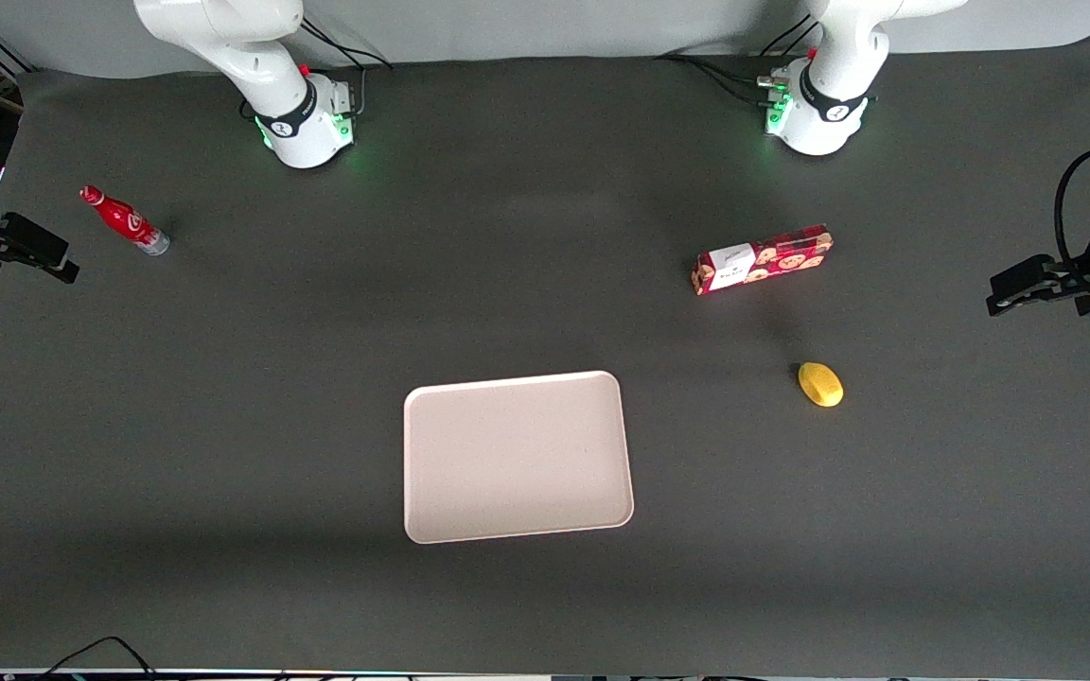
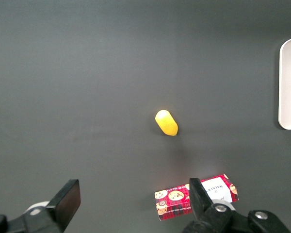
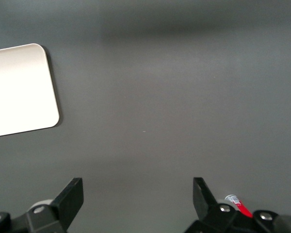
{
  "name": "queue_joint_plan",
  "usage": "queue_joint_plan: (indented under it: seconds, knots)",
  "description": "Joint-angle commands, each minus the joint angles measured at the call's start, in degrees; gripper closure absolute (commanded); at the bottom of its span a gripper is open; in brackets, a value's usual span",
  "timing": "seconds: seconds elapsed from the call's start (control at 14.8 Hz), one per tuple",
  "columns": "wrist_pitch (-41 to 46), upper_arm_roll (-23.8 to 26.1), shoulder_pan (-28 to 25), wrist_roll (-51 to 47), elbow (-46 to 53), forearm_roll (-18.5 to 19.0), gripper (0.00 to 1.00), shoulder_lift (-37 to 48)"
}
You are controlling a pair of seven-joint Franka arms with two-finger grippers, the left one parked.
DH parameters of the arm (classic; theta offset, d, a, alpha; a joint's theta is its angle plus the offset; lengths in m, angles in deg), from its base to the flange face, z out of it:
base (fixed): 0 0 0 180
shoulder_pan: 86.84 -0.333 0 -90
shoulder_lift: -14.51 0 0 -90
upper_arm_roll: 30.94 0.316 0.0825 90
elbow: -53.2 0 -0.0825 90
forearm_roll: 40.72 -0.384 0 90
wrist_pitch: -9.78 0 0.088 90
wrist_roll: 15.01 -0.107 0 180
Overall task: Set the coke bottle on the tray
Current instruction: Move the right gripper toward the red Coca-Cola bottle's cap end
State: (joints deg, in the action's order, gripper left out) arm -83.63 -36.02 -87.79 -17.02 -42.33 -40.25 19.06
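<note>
The coke bottle [image 1: 124, 219], small and red with a white logo and a silvery base, sits on the dark table toward the working arm's end. A sliver of it shows in the right wrist view [image 3: 236, 203], mostly hidden by one finger. The pale pinkish-beige tray [image 1: 517, 456] lies empty in the middle of the table, nearer to the front camera; its corner shows in the right wrist view [image 3: 19, 90]. My right gripper [image 1: 45, 255] hangs beside the bottle, apart from it, at the table's edge. Its fingers stand wide open and empty [image 3: 136, 188].
A red cookie-patterned box [image 1: 763, 258] and a yellow lemon-like object [image 1: 820, 384] lie toward the parked arm's end; both show in the left wrist view, the box [image 2: 179, 201] and the yellow object [image 2: 166, 122]. Two robot bases [image 1: 308, 123] stand at the table's back edge.
</note>
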Motion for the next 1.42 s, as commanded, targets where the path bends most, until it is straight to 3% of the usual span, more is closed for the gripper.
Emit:
queue_joint_plan:
  seconds: [0.0,0.67,0.81,1.08,1.35]
  knots:
    - [0.3,0.0,0.3,0.8,1.6,-0.1,0.00,-1.2]
    - [2.1,-0.5,1.0,0.6,1.2,-0.2,0.00,-1.3]
    - [4.2,-0.7,3.5,0.9,0.3,-0.2,0.00,-0.7]
    - [3.6,-1.1,7.9,0.2,-7.5,-0.3,0.00,3.0]
    - [-6.2,-1.6,10.6,0.1,-24.9,0.1,0.00,13.3]
